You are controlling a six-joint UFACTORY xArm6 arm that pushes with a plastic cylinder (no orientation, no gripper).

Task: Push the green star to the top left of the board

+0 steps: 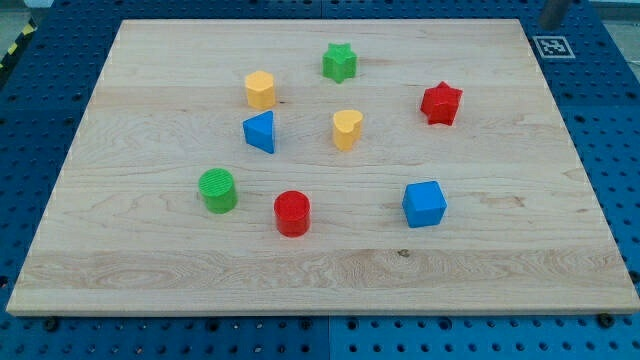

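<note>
Green star (340, 62) sits top-centre on counter (150, 270); end effector partly seen at top-right edge of view, state unknown; risk: leftward push clips yellow hexagon (260, 89).

One camera looks down at a slant from the near edge of the counter (150, 260), facing its far edge. It stands far enough off to take in the whole board, with blue pegboard (40, 110) around it.

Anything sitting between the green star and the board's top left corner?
No. In the camera view the green star has bare wood up to that corner; the yellow block sits below that line. My tip is visible at the view's top right edge.
</note>
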